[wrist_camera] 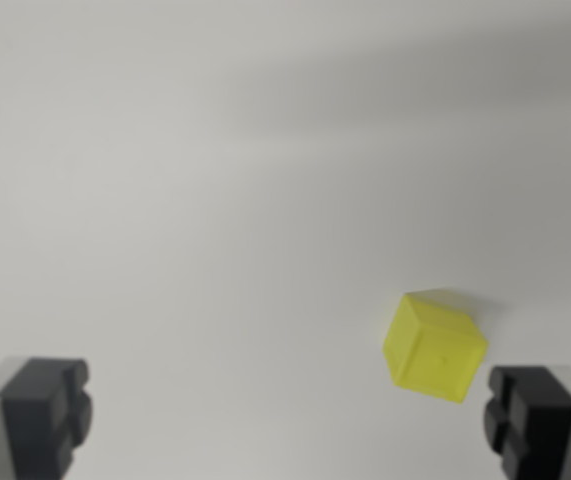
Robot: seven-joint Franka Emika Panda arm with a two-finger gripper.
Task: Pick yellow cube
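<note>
hovering with jaws apart, yellow cube off to one side

filling nearly the whole wrist view is a pale, off-white surface (225, 200), plain and matte, with soft grey shading running in broad bands across its upper part. the picture is a little blurred, so no fine texture shows on it.

next in size is the gripper (290, 420), seen only by its two dark fingertips at the bottom corners of the view. one fingertip (47, 415) sits at the wrist view's left, a blocky charcoal pad with a notched outline, and the other fingertip (530, 420) sits at the wrist view's right, of the same shape. the jaws stand wide apart, released, with bare surface between them and nothing gripped. behind each pad a lighter grey finger body runs off the lower edge of the frame.

smallest is the yellow cube (435, 345), a bright, slightly translucent block lying on the pale surface in the lower part of the wrist view's right half. it is turned so that one corner edge faces the camera, showing a lighter top face and two side faces. a faint shadow falls just beyond its upper edge. the cube lies just beside the fingertip on the wrist view's right, up and inward of it; whether the two touch i cannot tell, though a thin strip of surface seems to part them. it is well apart from the other fingertip and off the midline between the jaws.
</note>
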